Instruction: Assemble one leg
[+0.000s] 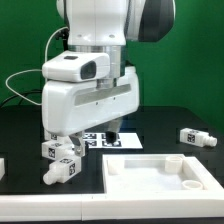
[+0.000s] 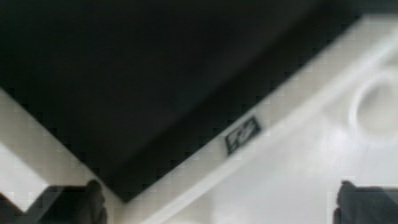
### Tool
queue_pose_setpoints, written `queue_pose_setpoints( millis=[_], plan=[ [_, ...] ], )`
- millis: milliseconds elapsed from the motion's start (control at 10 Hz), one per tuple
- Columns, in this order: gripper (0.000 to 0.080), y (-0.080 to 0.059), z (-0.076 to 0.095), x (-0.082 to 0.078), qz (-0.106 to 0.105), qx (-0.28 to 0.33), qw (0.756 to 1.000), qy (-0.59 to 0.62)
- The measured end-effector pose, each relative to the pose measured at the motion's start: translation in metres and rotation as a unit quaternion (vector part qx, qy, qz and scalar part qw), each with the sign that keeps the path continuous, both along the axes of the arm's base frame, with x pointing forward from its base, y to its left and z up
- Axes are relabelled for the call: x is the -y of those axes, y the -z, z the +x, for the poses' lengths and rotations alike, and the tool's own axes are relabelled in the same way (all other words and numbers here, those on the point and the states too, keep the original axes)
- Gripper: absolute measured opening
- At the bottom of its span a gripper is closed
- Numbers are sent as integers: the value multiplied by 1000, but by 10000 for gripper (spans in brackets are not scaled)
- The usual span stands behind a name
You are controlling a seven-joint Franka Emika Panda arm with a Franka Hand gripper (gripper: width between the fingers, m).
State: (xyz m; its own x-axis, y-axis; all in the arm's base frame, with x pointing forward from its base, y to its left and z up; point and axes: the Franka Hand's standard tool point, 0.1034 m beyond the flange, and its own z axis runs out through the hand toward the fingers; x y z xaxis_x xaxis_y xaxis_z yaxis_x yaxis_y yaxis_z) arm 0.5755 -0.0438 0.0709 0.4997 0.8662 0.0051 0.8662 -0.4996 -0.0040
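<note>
Four legs lie loose on the black table [image 1: 20, 125], none of them in the gripper [image 2: 222, 205]. The lone leg [image 1: 195, 137] lies on its side toward the exterior view's right, just past the far corner of the white tabletop [image 1: 118, 178]. The other three are toward the exterior view's left, close together beside the arm: the far leg [image 1: 51, 149], the middle leg and the near leg [image 1: 63, 169], tags showing on their blocky ends. A cropped white piece at that view's left edge can't be identified. The tabletop sits flat with its raised rim up, well apart from the three. The marker board [image 1: 100, 141] lies flat under the wrist, between the three and the lone leg. In the wrist view the jaws are spread wide, fingertips [image 2: 68, 205] at opposite sides of the frame, with nothing between them. Below is a white surface with a tag on its edge and a round recess, next to black table; it looks like the tabletop, but blur prevents certainty.
</note>
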Motion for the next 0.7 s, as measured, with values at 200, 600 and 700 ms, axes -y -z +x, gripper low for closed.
queue_pose_setpoints(
  millis=[200, 600, 700],
  plan=[
    [649, 3, -12, 13, -7, -5, 982, -188],
    [649, 11, -24, 28, -17, -18, 939, -342],
    [649, 11, -25, 30, -18, -20, 937, -349]
  ],
)
